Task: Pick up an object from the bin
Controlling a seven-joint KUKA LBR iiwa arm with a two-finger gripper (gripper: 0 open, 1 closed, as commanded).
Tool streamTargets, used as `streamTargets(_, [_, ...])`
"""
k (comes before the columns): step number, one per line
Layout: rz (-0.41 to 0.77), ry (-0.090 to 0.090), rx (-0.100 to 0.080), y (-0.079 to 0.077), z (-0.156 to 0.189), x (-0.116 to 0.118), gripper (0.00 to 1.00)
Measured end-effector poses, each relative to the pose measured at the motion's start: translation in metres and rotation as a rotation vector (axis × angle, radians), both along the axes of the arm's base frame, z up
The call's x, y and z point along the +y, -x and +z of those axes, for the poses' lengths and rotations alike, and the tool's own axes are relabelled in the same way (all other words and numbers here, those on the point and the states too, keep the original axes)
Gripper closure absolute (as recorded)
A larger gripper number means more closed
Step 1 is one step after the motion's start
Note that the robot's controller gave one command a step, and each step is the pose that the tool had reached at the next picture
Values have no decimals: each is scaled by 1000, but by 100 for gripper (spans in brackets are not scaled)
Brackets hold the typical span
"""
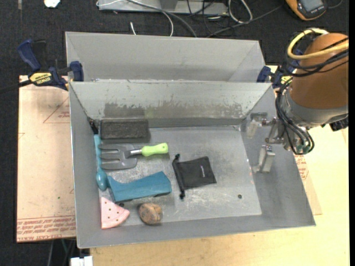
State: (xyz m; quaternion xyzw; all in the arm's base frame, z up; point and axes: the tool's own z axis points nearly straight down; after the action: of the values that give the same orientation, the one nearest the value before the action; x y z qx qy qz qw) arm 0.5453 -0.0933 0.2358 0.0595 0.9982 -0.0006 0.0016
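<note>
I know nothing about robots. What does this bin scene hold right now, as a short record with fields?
container: grey metal bin
gripper: over the bin's right wall, apart from every thing
back left: dark grey block
left: green-handled fork, teal spoon-like tool, blue slab
front left: pink wedge, brown stone-like lump
middle: black pouch

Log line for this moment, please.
gripper open, nothing between fingers | above right sloping wall of bin | nearest thing: black pouch, mid-floor, untouched | pick not yet done
</note>
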Motion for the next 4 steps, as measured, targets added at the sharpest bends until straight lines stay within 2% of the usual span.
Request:
streamTargets(1, [26, -2, -4, -30, -41, 28, 0])
streamTargets(2, [-65, -3, 0, -3, -68, 90, 0])
streamTargets(3, [-8, -5, -4, -8, -90, 109, 0])
streamTargets(4, [114, -3, -1, -3, -93, 106, 0])
